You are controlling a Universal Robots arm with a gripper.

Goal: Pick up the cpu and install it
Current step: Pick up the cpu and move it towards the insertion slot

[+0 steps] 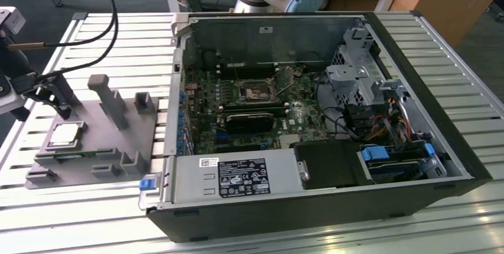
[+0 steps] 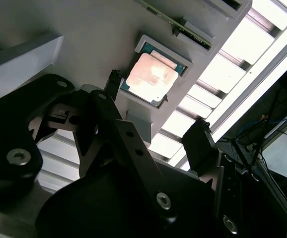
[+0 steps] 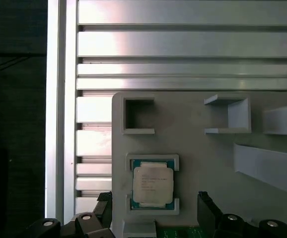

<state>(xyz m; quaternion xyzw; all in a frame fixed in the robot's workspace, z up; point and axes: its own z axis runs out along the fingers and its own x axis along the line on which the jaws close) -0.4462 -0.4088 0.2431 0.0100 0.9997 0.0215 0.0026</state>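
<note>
Exterior view high over case [image 1: 315, 215] and fixture [image 1: 98, 143], 2 wrist views close on fixture, probably downward.

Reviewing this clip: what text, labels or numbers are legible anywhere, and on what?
None can be read.
cpu: faint printed lines on its metal top, too small to read.
large white label on the grey metal box: print and symbols, too blurred.
small white label near it: too blurred.
</note>
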